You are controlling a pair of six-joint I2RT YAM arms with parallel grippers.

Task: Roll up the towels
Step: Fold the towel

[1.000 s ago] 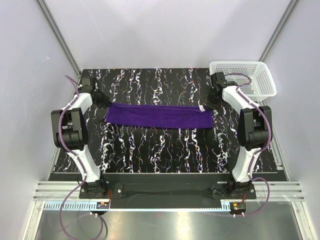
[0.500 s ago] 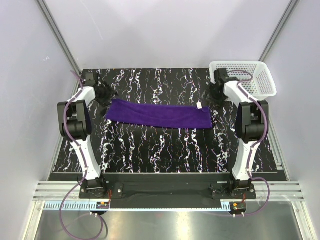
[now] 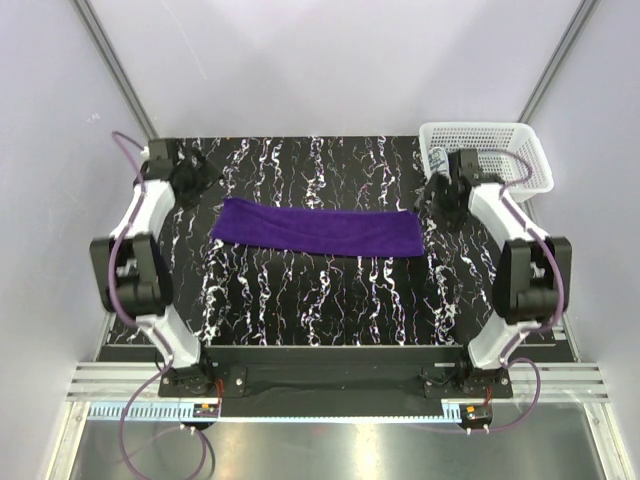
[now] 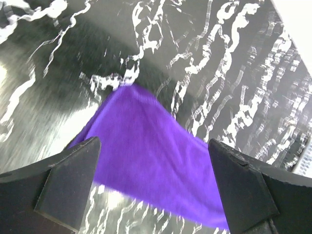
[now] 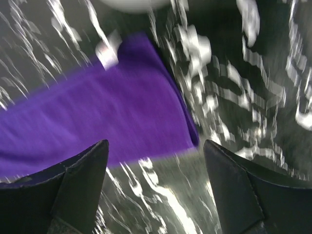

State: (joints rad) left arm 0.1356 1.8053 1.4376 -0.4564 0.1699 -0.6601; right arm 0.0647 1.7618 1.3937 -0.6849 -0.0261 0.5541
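Left gripper (image 4: 152, 146) and right gripper (image 5: 156, 144) gape wide, empty, near opposite ends of the purple towel (image 3: 318, 231).

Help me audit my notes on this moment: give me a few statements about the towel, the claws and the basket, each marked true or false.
1. The purple towel lies unrolled in a long strip across the table. True.
2. The left claw is shut on the towel's end. False: its jaws stand wide open over the towel's corner and hold nothing.
3. The right claw is open, with the towel's other end below it. True.
4. The white basket sits at the table's near left corner. False: it sits at the far right corner.
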